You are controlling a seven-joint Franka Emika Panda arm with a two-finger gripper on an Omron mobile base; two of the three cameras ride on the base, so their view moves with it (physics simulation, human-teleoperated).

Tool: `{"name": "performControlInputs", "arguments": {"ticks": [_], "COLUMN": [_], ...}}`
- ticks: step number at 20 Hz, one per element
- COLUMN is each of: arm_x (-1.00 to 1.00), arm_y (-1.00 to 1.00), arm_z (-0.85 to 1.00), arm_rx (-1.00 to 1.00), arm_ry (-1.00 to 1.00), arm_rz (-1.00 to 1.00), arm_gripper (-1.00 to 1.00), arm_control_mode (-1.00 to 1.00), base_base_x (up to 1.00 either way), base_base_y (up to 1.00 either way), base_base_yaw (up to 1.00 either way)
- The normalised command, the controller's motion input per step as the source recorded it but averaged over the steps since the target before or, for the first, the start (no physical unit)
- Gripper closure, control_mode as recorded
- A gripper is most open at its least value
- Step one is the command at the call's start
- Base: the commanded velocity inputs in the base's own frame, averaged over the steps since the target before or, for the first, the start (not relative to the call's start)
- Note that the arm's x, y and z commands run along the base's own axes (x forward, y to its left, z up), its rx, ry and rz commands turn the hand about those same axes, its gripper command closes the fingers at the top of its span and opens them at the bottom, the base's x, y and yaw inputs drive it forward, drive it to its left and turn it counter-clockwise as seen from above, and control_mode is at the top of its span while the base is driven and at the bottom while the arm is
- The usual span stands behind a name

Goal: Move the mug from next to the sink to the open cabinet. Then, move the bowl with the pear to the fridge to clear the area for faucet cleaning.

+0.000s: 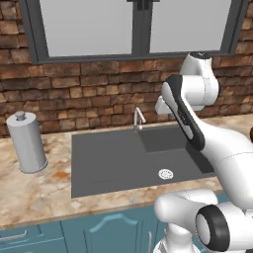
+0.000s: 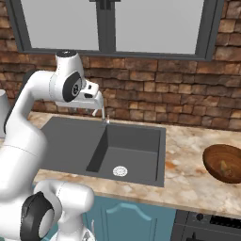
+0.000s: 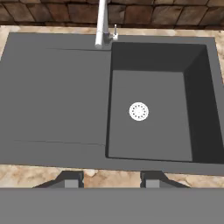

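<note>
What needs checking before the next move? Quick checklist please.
1. Gripper holds nothing, jaws apart: ok.
2. Gripper is over the sink, not near the bowl: not ok.
3. Bowl upright on the counter right of the sink: ok.
4. Pear inside the bowl: cannot tell, only a small pale spot.
5. Faucet stands between arm and wall, mind it when swinging: ok for now.
6. Mug already in the cabinet: cannot tell.
</note>
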Motion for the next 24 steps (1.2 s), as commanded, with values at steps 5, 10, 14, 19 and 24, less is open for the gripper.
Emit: {"name": "performControlInputs", "arguments": {"ticks": [5, 10, 14, 19, 24], "arm_x": [-0.02, -0.16, -0.68, 0.00, 0.00], "arm_y": [0.00, 0.00, -0.12, 0.00, 0.00], "arm_z": [0.00, 0.00, -0.05, 0.00, 0.00], "arm_rx": [0.00, 0.00, 0.00, 0.00, 0.00], "arm_ry": [0.00, 0.00, -0.02, 0.00, 0.00], "arm_rz": [0.00, 0.00, 0.00, 0.00, 0.00], "arm_gripper": [-1.00, -1.00, -1.00, -1.00, -1.00], "arm_control_mode": [-1.00, -1.00, 1.00, 1.00, 1.00], "base_base_x": [0.00, 0.00, -0.25, -0.64, -0.06], "base_base_y": [0.00, 0.00, -0.16, -0.94, -1.00], "base_base_yaw": [0.00, 0.00, 0.00, -0.04, -0.11]}}
